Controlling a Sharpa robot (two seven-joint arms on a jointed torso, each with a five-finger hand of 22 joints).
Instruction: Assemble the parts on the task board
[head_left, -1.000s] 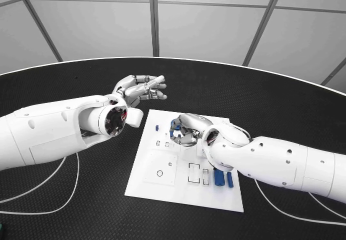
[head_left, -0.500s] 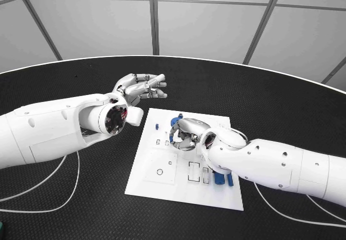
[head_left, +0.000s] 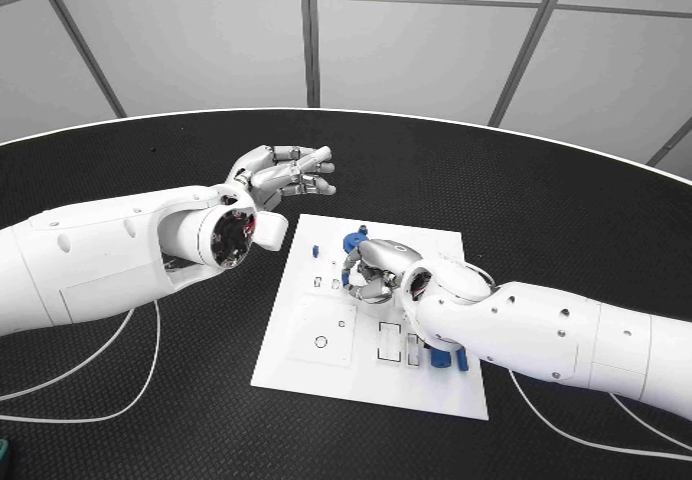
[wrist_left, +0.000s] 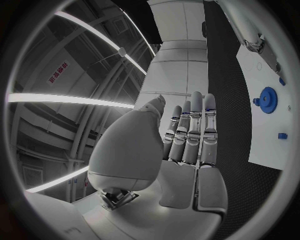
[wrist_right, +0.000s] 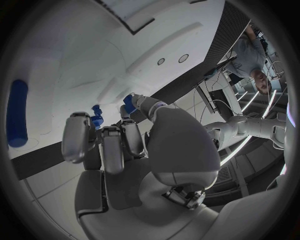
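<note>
hovering over the far half of the task board (head_left: 325, 350), the right hand (head_left: 378, 268) has its fingers curled down close together around a small blue part (wrist_right: 95, 116); looks pinched at the fingertips in the right wrist view, though the contact is partly hidden, so the hold is probable, not certain. judged purpose: the hand sits low over the board so the piece can go straight down into a seat near the board's middle.

left hand (head_left: 284, 172) is lifted off the table at about 11 o'clock from the board, well apart from it, fingers spread a little and holding nothing; likely parked there to keep out of the right arm's way. left wrist view shows those fingers (wrist_left: 195, 131) straight and side by side.

task board: flat white rectangular plate at the centre of the black table (head_left: 173, 420), long axis running roughly 12 to 6 o'clock, with outlined slots and small round holes on its near half. blue gear (head_left: 353, 241) sits at the board's 12 o'clock end, just beyond the right hand. two long blue bars (head_left: 449, 357) lie side by side near the 4 o'clock edge, beside the rectangular slots (head_left: 397, 344), partly under the right forearm.
</note>
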